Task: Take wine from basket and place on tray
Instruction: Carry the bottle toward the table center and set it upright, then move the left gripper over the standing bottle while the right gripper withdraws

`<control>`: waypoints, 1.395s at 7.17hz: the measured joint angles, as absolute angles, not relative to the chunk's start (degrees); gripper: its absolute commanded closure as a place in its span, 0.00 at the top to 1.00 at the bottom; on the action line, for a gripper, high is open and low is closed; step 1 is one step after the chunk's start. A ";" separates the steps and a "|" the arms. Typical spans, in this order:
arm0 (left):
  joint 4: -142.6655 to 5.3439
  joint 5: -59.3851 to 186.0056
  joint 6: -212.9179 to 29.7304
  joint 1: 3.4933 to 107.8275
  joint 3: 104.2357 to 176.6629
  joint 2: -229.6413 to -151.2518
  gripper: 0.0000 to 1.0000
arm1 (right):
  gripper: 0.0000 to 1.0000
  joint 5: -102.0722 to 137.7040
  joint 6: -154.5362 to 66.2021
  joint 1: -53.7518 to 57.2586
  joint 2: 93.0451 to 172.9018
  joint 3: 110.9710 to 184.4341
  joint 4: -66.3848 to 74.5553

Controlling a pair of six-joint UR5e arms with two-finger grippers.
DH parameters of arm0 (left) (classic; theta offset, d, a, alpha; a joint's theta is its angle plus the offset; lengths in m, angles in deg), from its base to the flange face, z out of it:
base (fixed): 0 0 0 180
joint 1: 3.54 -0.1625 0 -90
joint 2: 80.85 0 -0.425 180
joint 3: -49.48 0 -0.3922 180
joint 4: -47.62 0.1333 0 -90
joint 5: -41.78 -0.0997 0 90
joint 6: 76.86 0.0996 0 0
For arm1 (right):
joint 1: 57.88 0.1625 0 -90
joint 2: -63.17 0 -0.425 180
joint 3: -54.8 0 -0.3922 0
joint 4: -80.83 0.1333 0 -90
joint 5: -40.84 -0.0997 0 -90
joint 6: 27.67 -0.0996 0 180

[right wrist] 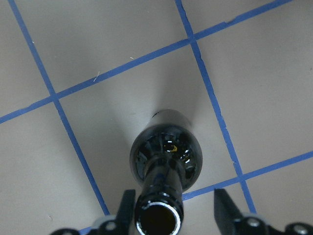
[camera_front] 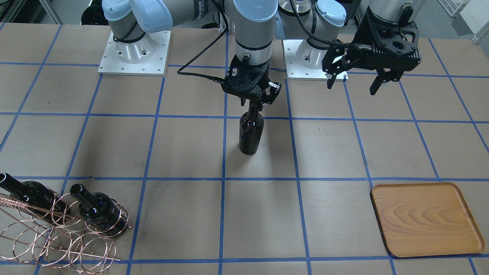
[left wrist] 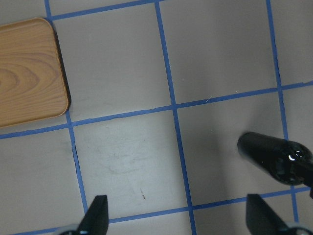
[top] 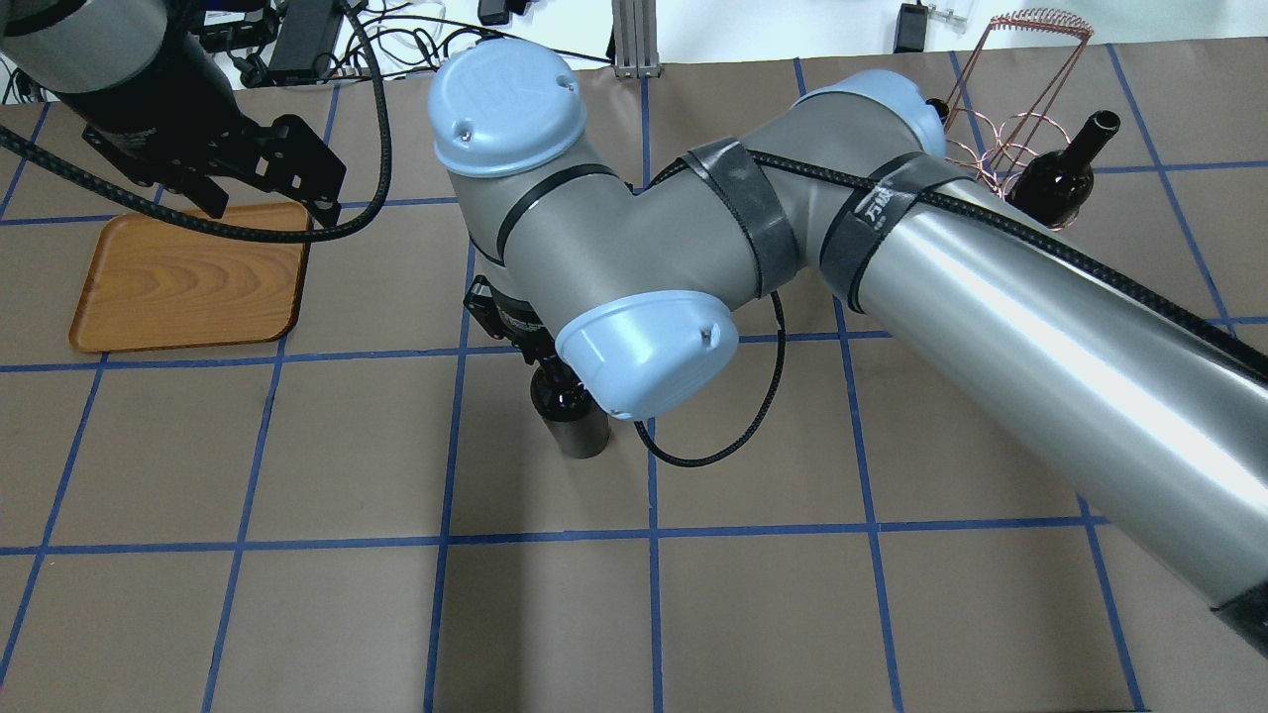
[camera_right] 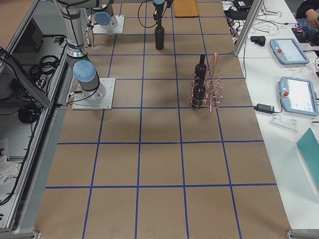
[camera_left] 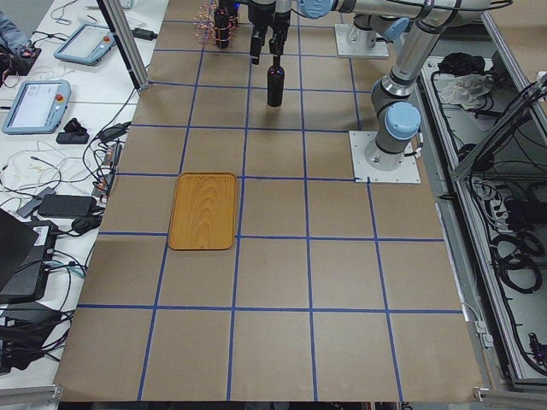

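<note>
One wine bottle (camera_front: 250,131) stands upright on the table's middle; it also shows in the overhead view (top: 575,421). My right gripper (camera_front: 255,101) is around its neck from above. In the right wrist view (right wrist: 173,213) the fingers (right wrist: 222,210) stand a little off the neck, so the gripper is open. Two more bottles (camera_front: 97,210) (camera_front: 30,194) lie in the copper wire basket (camera_front: 57,236). The wooden tray (camera_front: 424,219) is empty. My left gripper (camera_front: 353,86) is open and empty, high above the table, beside the tray (left wrist: 27,73).
Blue tape lines grid the brown table. The two arm bases (camera_front: 133,53) stand at the robot's edge. The basket (top: 1020,79) is at the far right and the tray (top: 188,277) at the far left of the overhead view.
</note>
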State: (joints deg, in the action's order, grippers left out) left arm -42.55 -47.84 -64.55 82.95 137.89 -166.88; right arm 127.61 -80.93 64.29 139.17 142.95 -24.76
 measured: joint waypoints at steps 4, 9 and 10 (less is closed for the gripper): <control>-42.86 -47.73 -67.09 83.41 137.98 -167.13 1.00 | 1.00 128.38 -65.26 59.32 139.99 138.42 -24.97; -40.80 -47.60 -87.87 93.22 138.27 -171.41 1.00 | 1.00 130.59 -33.52 38.17 146.84 138.24 -22.00; -39.62 -47.84 -90.57 96.02 138.36 -172.98 1.00 | 1.00 134.17 -29.82 37.06 148.59 138.43 -20.42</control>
